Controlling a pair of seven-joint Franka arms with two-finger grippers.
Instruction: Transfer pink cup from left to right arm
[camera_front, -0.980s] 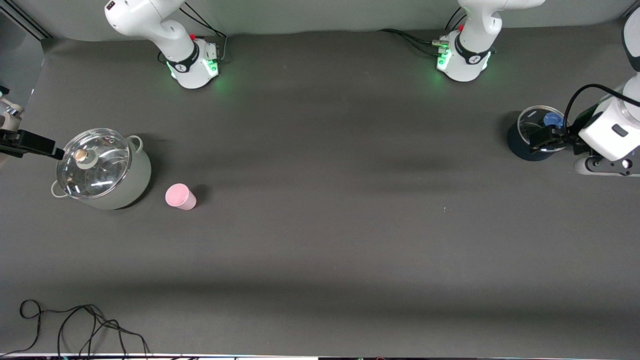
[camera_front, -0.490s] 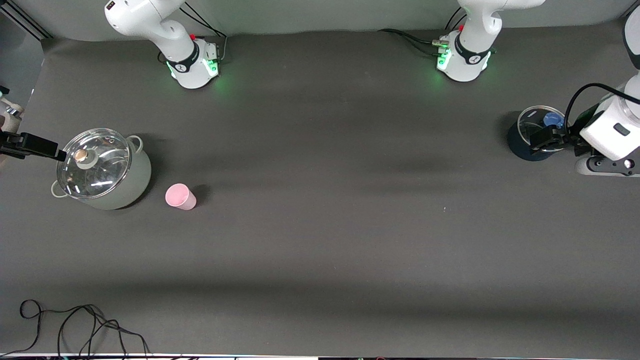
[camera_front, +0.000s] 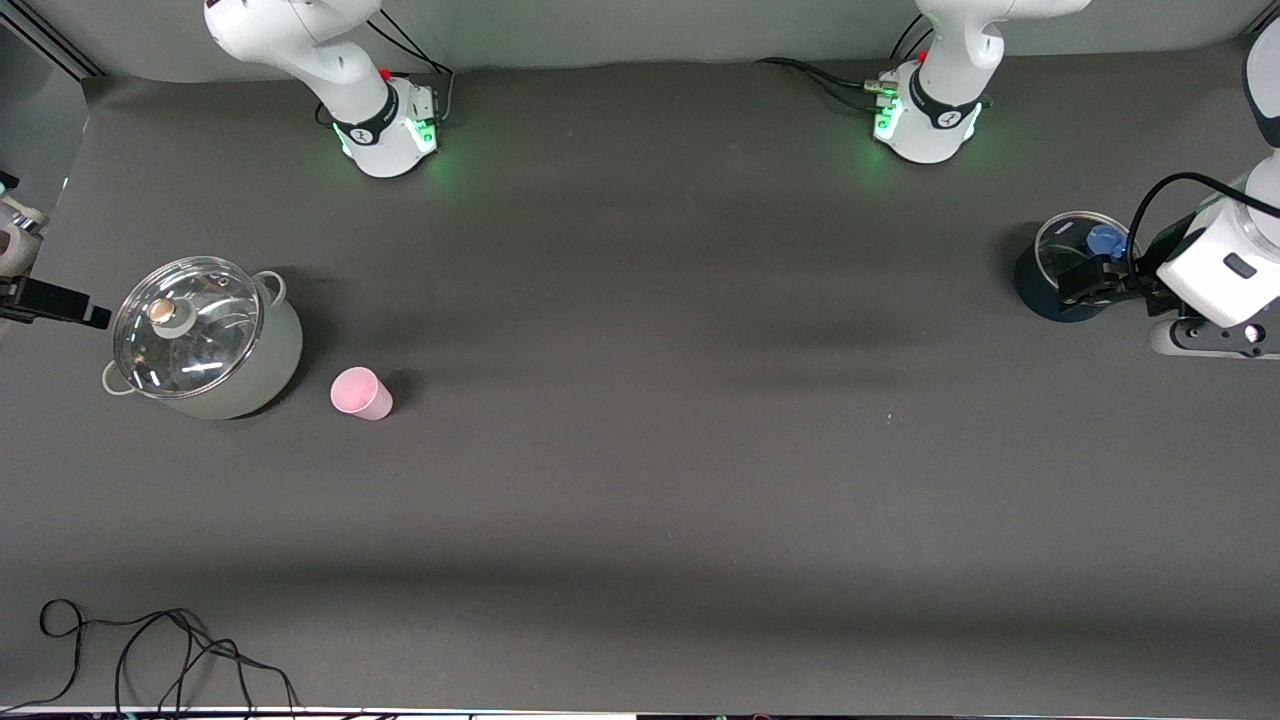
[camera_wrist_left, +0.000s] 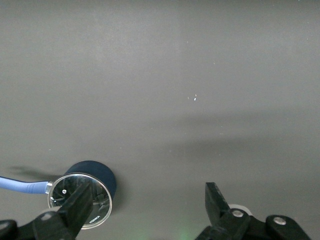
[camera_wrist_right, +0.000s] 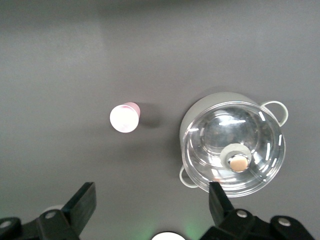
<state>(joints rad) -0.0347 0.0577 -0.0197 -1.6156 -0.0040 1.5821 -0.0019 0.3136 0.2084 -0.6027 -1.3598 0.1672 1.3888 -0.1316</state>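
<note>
Two pincers gape, holding nothing: right pincer (camera_front: 95, 318) beside lidded pot (camera_front: 200, 335); left pincer (camera_front: 1085, 285) over dark bowl (camera_front: 1050, 290). Pink cup (camera_front: 360, 392) upright on counter (camera_front: 660, 470), right arm's end; whichever pincer grasps, straddle walls squarely, clear of pot.

Both arms out wide, hands empty.
Left gripper (camera_front: 1085, 283) hangs at its own end of the table, fingers spread; right gripper (camera_front: 85, 315) hovers at its end, fingers likewise parted.

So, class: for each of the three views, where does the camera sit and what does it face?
Front view: high, facing both bases, whole table.
Left wrist view: looks down past the open left end effector at a dark blue jar.
Right wrist view: looks down past the open right end effector at pink cup and pot.
Front and right wrist views share cup and pot.
</note>
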